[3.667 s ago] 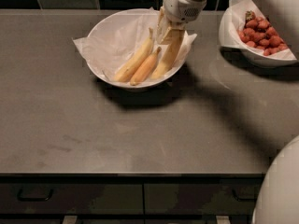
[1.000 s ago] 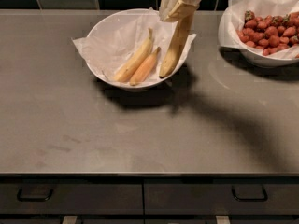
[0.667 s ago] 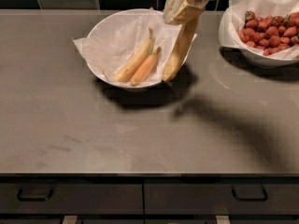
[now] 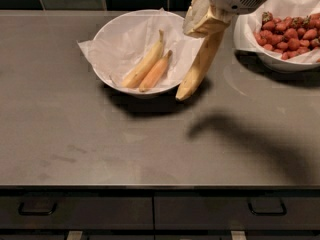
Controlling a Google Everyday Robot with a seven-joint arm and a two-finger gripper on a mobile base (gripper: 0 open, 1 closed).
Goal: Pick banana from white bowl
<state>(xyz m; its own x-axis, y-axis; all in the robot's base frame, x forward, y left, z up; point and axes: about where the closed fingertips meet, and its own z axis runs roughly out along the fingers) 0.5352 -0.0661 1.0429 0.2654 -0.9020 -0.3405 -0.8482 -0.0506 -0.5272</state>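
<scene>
My gripper (image 4: 206,20) is at the top centre-right, above the white bowl's right rim, shut on the upper end of the long, thick yellow banana (image 4: 197,69). The banana hangs down from the fingers, tilted, with its lower end in front of the bowl's right edge and lifted out of it. The wide white bowl (image 4: 114,31) with crinkled paper lining sits at the back centre of the counter. A paler slim banana (image 4: 146,61) and a shorter orange-tinted banana (image 4: 156,72) still lie inside it.
A second white bowl (image 4: 272,59) holding red strawberries stands at the back right, close to the gripper. The dark grey counter (image 4: 100,144) runs to a front edge with drawers (image 4: 150,211) below. A dark tiled wall is behind.
The gripper has risen and moved right with the banana. The banana has come up out of the bowl and now hangs over its right rim. The two other bananas have not moved.
</scene>
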